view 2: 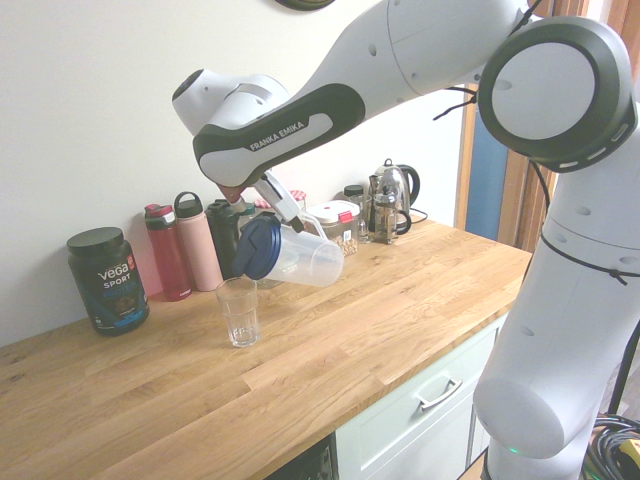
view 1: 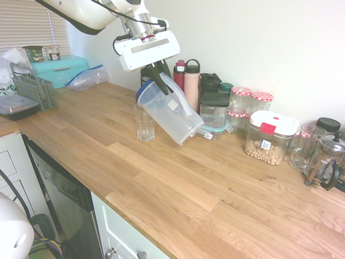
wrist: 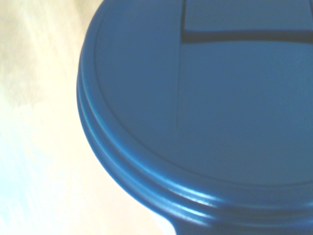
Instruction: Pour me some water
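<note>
While the pitcher (view 1: 171,116) seems light and stiff, its smooth side may slip, so the handle (view 1: 178,94) is the right place; there the hand (view 1: 159,77) is closed on it. Tilted above the table (view 1: 156,183), the pitcher points its blue lid (view 2: 258,248) to the glass's side, still higher than its base, long axis slanting beside the glass.

A home kitchen, shown by the wooden countertop (view 1: 161,183), 1 French press (view 1: 330,156) and storage jars (view 1: 240,100).
</note>
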`<state>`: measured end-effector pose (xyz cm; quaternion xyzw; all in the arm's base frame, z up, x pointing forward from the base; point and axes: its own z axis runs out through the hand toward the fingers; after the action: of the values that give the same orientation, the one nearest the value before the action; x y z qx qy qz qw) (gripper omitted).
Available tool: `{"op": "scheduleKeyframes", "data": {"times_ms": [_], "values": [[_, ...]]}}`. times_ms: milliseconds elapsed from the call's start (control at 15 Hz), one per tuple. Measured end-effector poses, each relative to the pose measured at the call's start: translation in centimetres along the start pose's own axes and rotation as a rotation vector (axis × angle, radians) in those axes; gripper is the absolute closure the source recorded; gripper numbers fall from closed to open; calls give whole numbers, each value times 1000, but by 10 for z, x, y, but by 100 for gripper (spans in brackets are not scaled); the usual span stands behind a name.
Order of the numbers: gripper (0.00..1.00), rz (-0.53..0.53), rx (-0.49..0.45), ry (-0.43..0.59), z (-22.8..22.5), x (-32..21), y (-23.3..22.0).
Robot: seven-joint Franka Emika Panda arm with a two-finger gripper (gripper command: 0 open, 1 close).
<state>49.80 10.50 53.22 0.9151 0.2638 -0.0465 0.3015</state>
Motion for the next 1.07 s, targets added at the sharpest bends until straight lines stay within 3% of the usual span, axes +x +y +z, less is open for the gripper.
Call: {"op": "scheduleKeyframes", "data": {"times_ms": [333, 667, 1067], "values": [[100, 16, 24, 0, 0, 2, 6], [100, 239, 278, 63, -4, -43, 95], [100, 511, 523, 118, 10, -34, 167]]}}
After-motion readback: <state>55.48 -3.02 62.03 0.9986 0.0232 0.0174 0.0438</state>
